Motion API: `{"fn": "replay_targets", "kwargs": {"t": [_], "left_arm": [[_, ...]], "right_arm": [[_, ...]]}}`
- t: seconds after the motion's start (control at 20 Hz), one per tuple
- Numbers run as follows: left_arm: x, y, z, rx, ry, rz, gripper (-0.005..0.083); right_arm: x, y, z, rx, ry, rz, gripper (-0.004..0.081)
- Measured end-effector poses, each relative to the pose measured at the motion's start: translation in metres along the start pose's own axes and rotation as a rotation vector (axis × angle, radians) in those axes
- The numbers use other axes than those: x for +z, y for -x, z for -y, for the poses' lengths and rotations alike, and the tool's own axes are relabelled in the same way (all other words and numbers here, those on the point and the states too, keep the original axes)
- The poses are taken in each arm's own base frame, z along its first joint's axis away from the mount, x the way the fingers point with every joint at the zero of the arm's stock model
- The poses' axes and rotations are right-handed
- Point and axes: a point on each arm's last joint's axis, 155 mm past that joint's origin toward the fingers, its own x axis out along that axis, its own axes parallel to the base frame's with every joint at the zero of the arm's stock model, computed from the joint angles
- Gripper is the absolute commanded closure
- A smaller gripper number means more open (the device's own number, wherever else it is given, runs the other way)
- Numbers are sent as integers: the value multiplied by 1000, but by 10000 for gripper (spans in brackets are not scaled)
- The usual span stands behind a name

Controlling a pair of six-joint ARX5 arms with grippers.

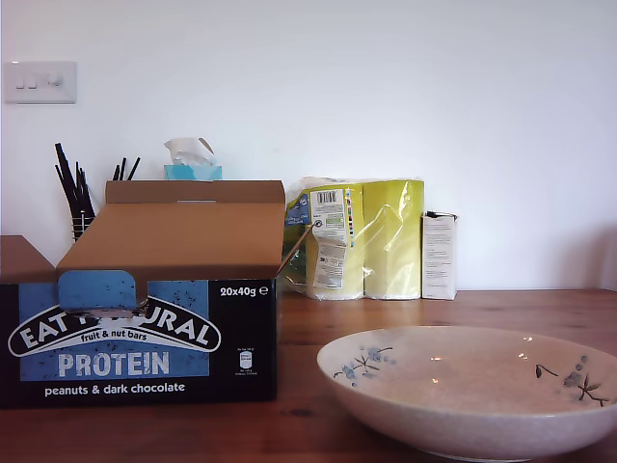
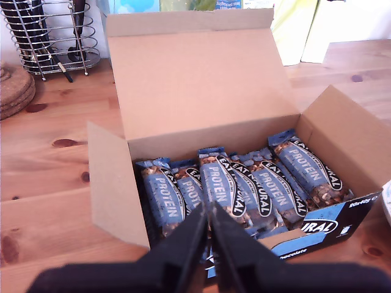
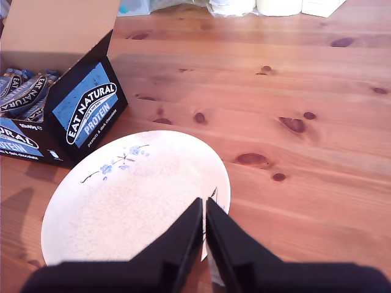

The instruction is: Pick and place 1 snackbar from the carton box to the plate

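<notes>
The carton box (image 1: 145,338) stands at the exterior view's left with its brown flaps open. Inside the box (image 2: 195,85) lie several snackbars (image 2: 217,183) side by side in blue-black wrappers. My first gripper (image 2: 209,209) hovers above the box's front edge, shut, with nothing between its fingers. The cream plate (image 1: 463,386) with blue blossoms sits at the exterior view's lower right, beside the box. My second gripper (image 3: 203,202) hangs over the plate's (image 3: 134,207) rim, shut and holding nothing. The box (image 3: 91,110) and some bars (image 3: 21,91) show there too. Neither arm appears in the exterior view.
Against the wall stand a yellow pack of paper rolls (image 1: 371,241), a small white upright box (image 1: 439,256), a tissue box (image 1: 193,164) and a wire holder of black utensils (image 2: 52,36). Cork mats (image 2: 12,91) lie beside the holder. Bare wooden tabletop (image 3: 293,91) stretches beyond the plate.
</notes>
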Motion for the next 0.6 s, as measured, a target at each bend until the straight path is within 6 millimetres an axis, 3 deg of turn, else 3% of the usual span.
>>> {"fn": "replay_targets", "kwargs": {"t": [0.15, 0.6], "left_arm": [[4, 0, 1, -6, 0, 17, 793], [7, 0, 6, -31, 2, 26, 793]], "right_arm": [[24, 2, -1, 4, 22, 91, 783], [31, 3, -2, 7, 28, 121, 783]]}}
